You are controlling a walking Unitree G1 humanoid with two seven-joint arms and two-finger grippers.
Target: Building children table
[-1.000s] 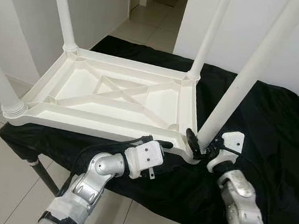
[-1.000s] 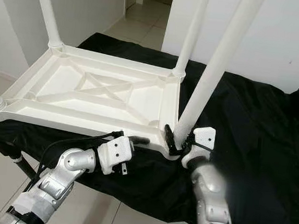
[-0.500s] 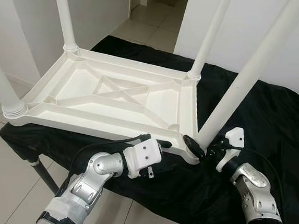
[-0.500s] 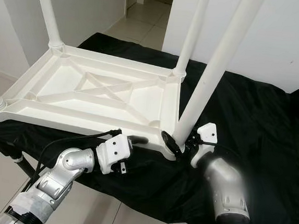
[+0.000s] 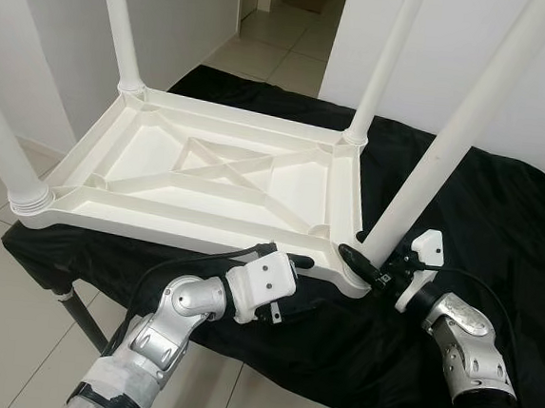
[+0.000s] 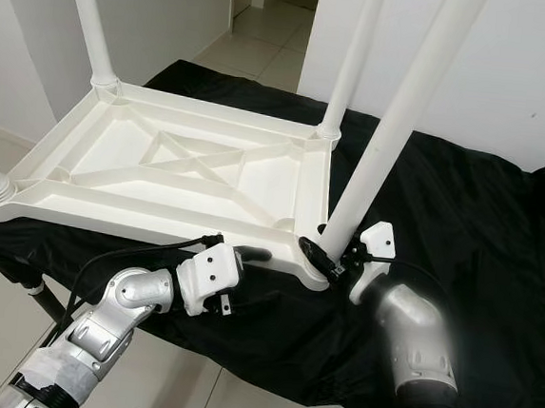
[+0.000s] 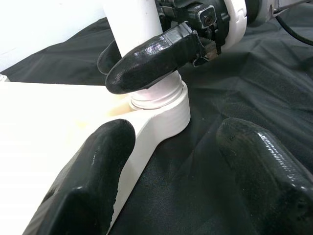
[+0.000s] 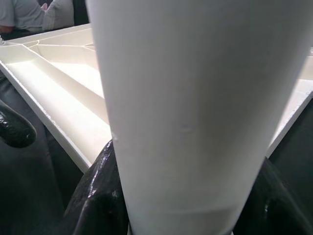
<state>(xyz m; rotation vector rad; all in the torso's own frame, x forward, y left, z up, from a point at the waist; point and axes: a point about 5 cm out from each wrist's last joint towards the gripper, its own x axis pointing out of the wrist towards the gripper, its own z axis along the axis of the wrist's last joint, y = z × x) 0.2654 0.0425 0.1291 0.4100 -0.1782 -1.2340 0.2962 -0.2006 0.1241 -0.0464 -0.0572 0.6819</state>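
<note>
We note the white children's table (image 5: 208, 175) lying upside down on the black-draped tabletop (image 5: 501, 214), 4 legs pointing up. The inversion exposes the corner sockets for fitting legs.

Right pincer (image 5: 368, 258) grasps the near-right leg (image 5: 450, 143) at its base, fingers on either side of the tube just above the socket; the right wrist view shows black fingers (image 8: 98, 196) hugging the leg. We judge the low grip is for seating or twisting the leg into the corner.

Left pincer (image 7: 166, 161) is released, fingers apart, straddling the near edge of the frame beside that corner, probably to steady it.

Versus 1 s ago: the right forearm has swung outward to the right and lower, the pincer's hold on the leg base staying. Left arm is almost unchanged.
</note>
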